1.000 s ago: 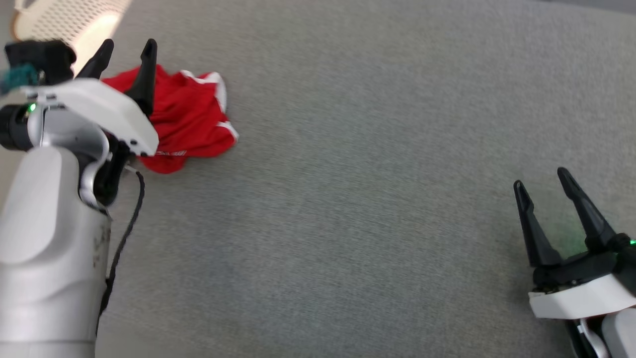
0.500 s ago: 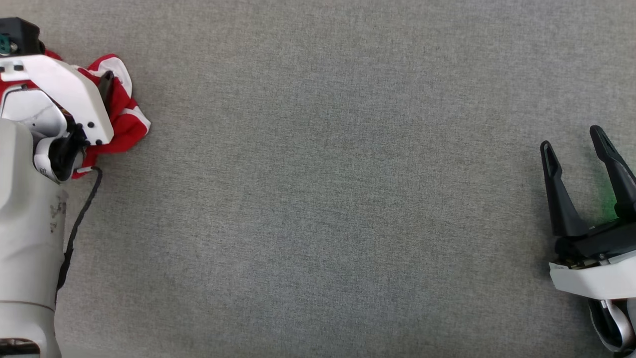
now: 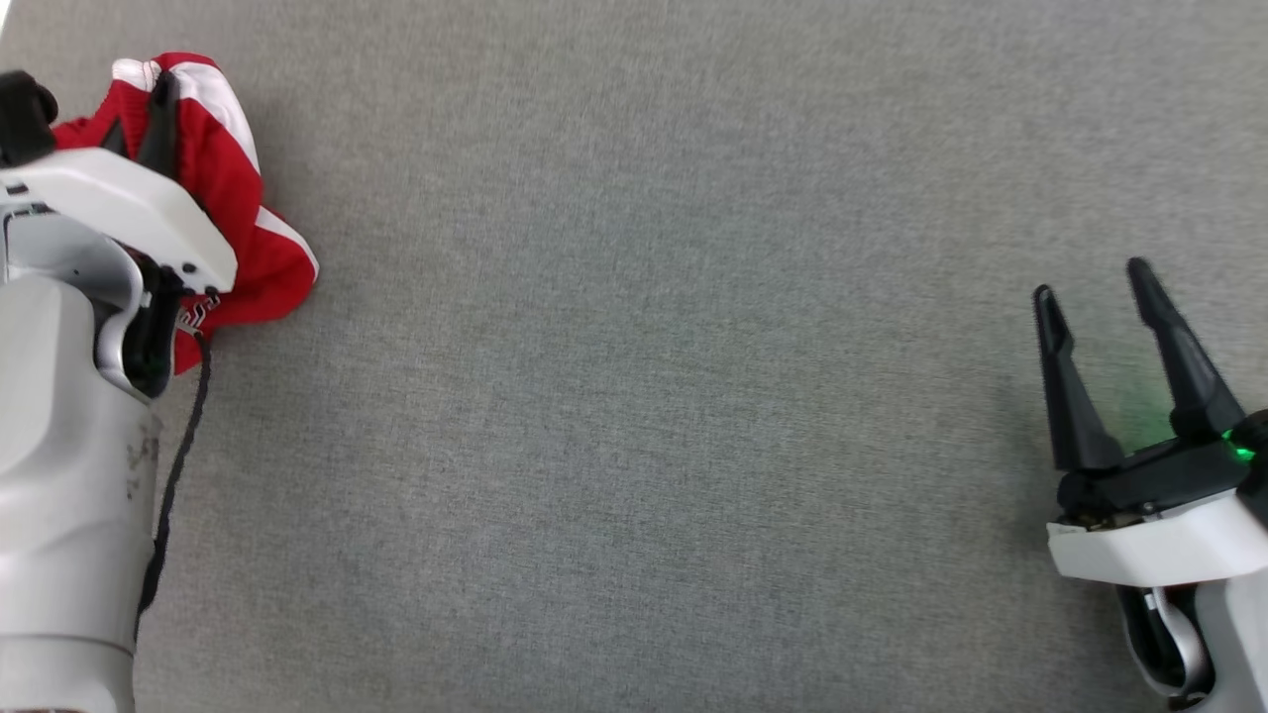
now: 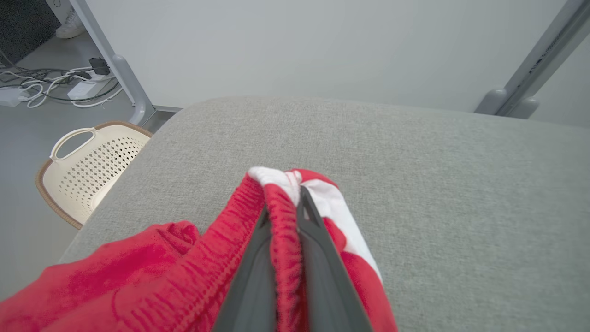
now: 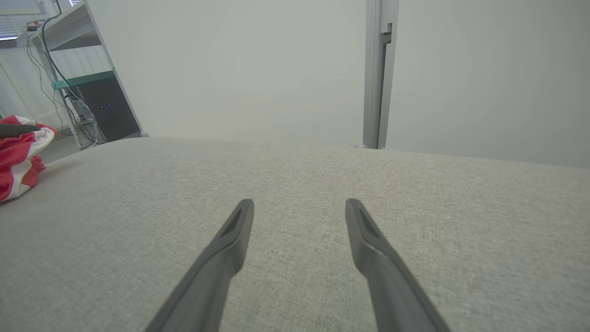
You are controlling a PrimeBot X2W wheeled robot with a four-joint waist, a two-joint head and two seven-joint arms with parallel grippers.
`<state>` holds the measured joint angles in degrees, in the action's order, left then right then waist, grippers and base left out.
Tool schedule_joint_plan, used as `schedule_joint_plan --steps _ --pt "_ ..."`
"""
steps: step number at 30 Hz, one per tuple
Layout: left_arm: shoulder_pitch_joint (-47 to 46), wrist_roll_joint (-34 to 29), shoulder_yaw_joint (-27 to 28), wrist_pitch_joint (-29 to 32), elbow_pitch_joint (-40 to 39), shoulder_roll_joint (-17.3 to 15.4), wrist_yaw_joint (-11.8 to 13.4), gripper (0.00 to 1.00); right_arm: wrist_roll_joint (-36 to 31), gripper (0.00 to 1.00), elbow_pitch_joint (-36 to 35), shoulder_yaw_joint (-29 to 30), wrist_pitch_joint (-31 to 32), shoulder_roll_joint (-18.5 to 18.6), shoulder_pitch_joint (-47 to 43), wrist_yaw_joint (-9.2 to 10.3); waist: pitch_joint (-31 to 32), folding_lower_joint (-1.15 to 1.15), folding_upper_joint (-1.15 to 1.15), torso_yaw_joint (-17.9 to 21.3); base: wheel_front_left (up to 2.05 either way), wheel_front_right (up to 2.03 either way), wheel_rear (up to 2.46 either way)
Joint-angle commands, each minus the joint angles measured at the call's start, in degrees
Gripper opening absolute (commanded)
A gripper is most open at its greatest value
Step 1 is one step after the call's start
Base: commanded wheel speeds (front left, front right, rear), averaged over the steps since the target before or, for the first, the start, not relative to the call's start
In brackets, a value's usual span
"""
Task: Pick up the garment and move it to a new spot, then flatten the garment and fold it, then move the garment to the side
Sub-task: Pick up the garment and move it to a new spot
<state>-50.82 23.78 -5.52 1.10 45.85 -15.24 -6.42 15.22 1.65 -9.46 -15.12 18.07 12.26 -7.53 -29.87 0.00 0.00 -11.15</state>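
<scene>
The garment (image 3: 233,238) is a crumpled red piece with white stripes at the far left of the grey surface. My left gripper (image 3: 139,114) is shut on a bunched fold of it, and the cloth rises up around the fingers. The left wrist view shows the two dark fingers pinching the red ribbed edge of the garment (image 4: 283,230), with the left gripper (image 4: 283,203) closed tight on it. My right gripper (image 3: 1090,287) stands open at the right with nothing between its fingers. In the right wrist view the right gripper (image 5: 299,205) is spread over bare fabric, and the garment (image 5: 18,157) shows at the far left.
The grey padded table (image 3: 644,396) stretches wide between the two arms. A cream perforated basket (image 4: 87,170) sits on the floor past the table's left edge. Metal frame posts (image 5: 378,74) and a shelf with cables (image 5: 87,101) stand beyond the far edge.
My left gripper has closed on the garment, which now bunches up around its fingers. The head camera has shifted between frames. The right gripper stays open.
</scene>
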Motion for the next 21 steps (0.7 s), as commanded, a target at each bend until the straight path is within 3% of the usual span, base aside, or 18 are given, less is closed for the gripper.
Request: schedule_joint_plan --steps 1,9,15,21 --pt "1.57 0.22 -0.29 -1.42 -1.20 0.06 -0.26 0.00 0.65 1.00 0.38 -0.26 -0.02 -0.15 -0.27 0.09 3.39 0.00 0.00 1.73 0.00 0.00 0.00" --pt "11.09 3.03 0.31 -4.30 -15.99 -0.41 -0.47 0.00 1.90 1.00 2.45 -1.48 -0.02 -4.85 -1.70 0.10 13.54 0.00 0.00 8.48 0.00 0.00 0.00" --pt "16.14 5.23 -0.39 1.76 -32.85 0.97 1.44 0.00 2.68 1.00 2.53 -1.74 -0.02 -6.41 -1.12 0.10 17.09 0.00 0.00 15.38 0.00 0.00 0.00" --pt "13.97 8.43 -1.96 7.66 -44.31 3.23 1.94 0.00 2.80 1.00 2.33 -1.18 -0.01 -8.00 -0.40 0.07 17.47 0.00 0.00 21.44 0.00 0.00 0.00"
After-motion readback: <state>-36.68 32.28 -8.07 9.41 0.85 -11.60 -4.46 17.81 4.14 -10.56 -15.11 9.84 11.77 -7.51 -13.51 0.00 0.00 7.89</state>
